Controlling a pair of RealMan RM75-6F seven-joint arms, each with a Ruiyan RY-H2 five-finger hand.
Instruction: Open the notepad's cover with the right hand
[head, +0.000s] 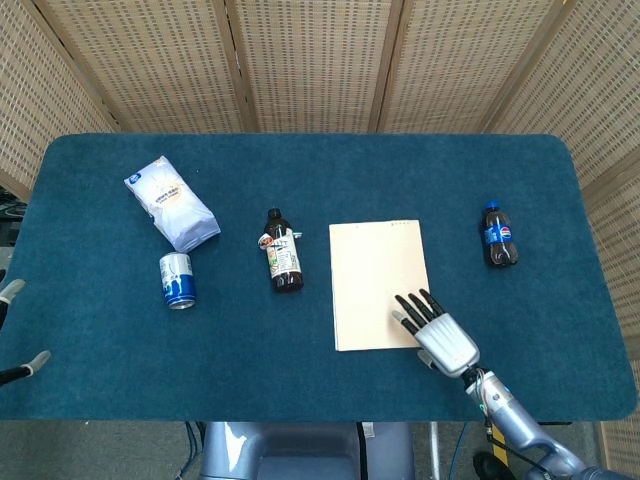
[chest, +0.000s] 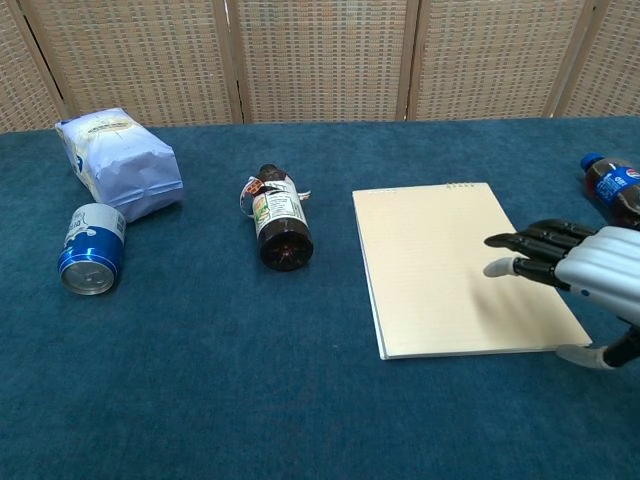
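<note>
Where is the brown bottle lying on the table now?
In the head view the brown bottle lies on its side near the table's middle, between the blue can on its left and the notepad on its right.

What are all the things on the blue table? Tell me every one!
cream paper notepad: one, cream, middle of the table, closed and flat
dark glass bottle with a label: one, brown, lying left of the notepad
blue and white drink can: one, lying at the left
white plastic bag: one, white, behind the can
small cola bottle with a blue label: one, dark, right of the notepad
blue cloth table: one
left hand: only fingertips show at the left edge
right hand: silver and black, over the notepad's near right corner
</note>
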